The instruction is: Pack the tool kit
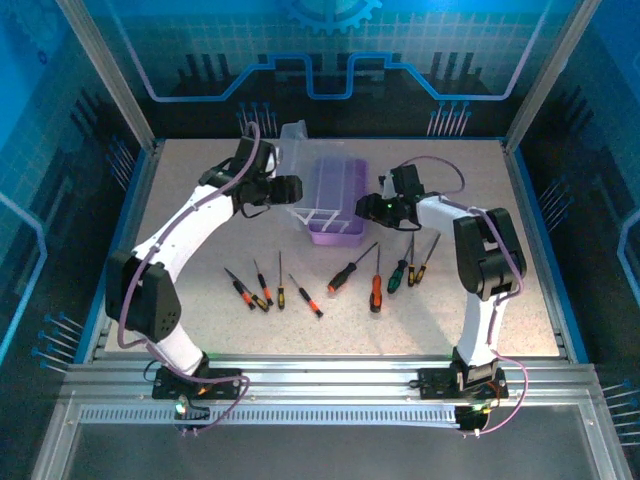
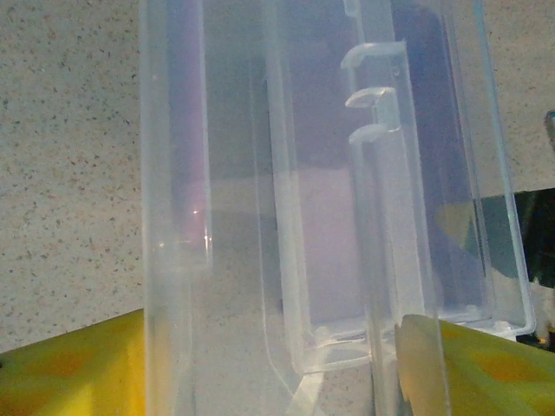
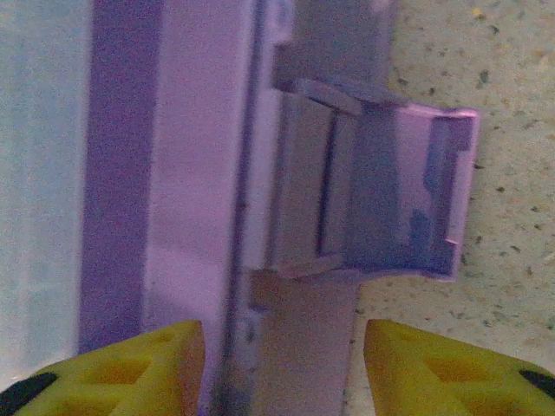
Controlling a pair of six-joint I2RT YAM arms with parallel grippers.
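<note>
The left gripper (image 2: 277,373) has its yellow fingertips (image 2: 69,368) spread wide. The clear lid (image 2: 347,217) of the tool kit stands up between and just ahead of them. One pad sits at the lid's outer wall and the other is partly seen through the plastic. I cannot tell whether either pad presses on it. From above, this left gripper (image 1: 289,188) sits at the left side of the raised clear lid (image 1: 298,150), off the left long side of the purple case (image 1: 337,195), about midway along it.

The right gripper (image 3: 277,364) is also spread, its fingertips (image 3: 130,364) set either side of the case's rim, with the purple latch (image 3: 381,191) just ahead and hanging out over the speckled table (image 3: 512,130). In the top view the right gripper (image 1: 362,207) is close against the right wall of the case, near its front corner.

The case stands open at the middle of the table (image 1: 540,260), between the two grippers. The screwdrivers (image 1: 376,282) lie loose on the table in front of it, in a rough row nearer the arm bases: five slim ones to the left and five to the right, with orange-black, red and green handles.
</note>
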